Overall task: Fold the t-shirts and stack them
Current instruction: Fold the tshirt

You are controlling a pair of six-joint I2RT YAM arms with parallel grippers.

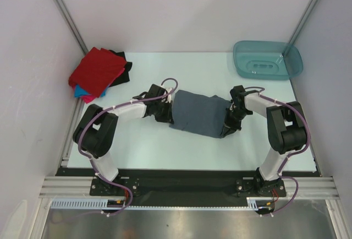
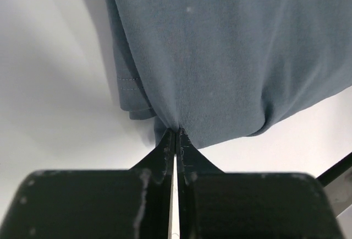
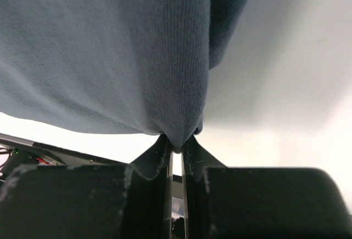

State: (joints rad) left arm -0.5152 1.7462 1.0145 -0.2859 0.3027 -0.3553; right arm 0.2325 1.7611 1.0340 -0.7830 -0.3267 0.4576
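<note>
A slate grey-blue t-shirt [image 1: 199, 113] lies folded in the middle of the table between both arms. My left gripper [image 1: 165, 113] is shut on its left edge, and the left wrist view shows the cloth [image 2: 220, 57] pinched at the fingertips [image 2: 177, 134]. On the opposite side my right gripper [image 1: 230, 122] is shut on the shirt's right edge; there the fabric [image 3: 110, 57] bunches between the tips [image 3: 177, 142]. A pile of other t-shirts sits at the back left: red [image 1: 97, 71] on top, bright blue [image 1: 82, 91] and black [image 1: 122, 65] showing beneath.
A teal plastic tub [image 1: 268, 59] stands at the back right corner. White walls with metal posts enclose the table on three sides. The arm bases are bolted to a black rail [image 1: 181, 184] at the near edge.
</note>
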